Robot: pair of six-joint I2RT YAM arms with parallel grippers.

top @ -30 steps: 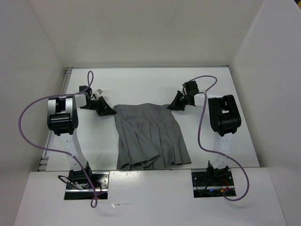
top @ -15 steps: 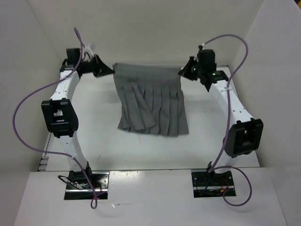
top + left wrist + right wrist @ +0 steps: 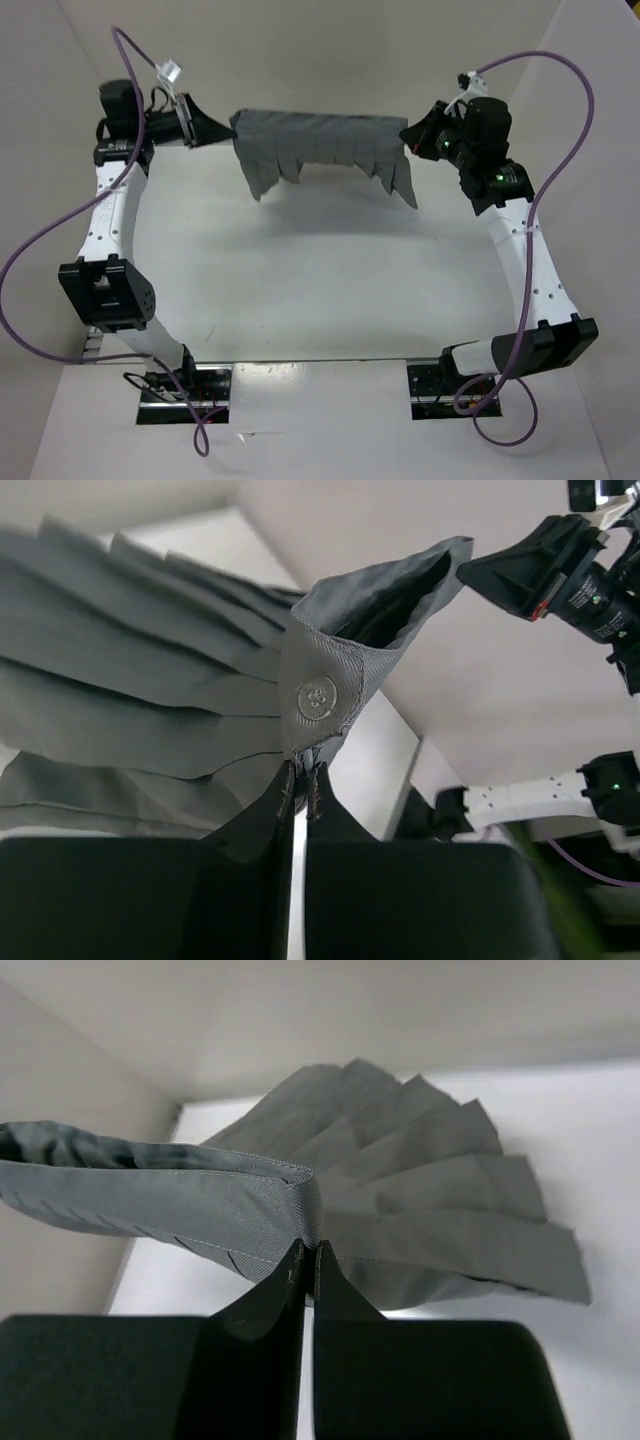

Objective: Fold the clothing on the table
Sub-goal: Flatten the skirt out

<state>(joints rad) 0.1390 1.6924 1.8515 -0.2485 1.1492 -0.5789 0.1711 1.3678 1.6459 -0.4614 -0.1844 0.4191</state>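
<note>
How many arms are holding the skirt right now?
2. The left arm grips one end of the skirt's waistband at far left. The right arm grips the other end at far right. Both jaws are shut on the cloth, which hangs between them.

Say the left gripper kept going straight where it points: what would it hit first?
The clothing, which it is pinching at its tips. Past that, the left gripper points roughly toward the right gripper, though depth is hard to judge.

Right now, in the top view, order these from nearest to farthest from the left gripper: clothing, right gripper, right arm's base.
1. clothing, gripped by the left gripper
2. right gripper, across, opposite corner
3. right arm's base, bottom right
</note>
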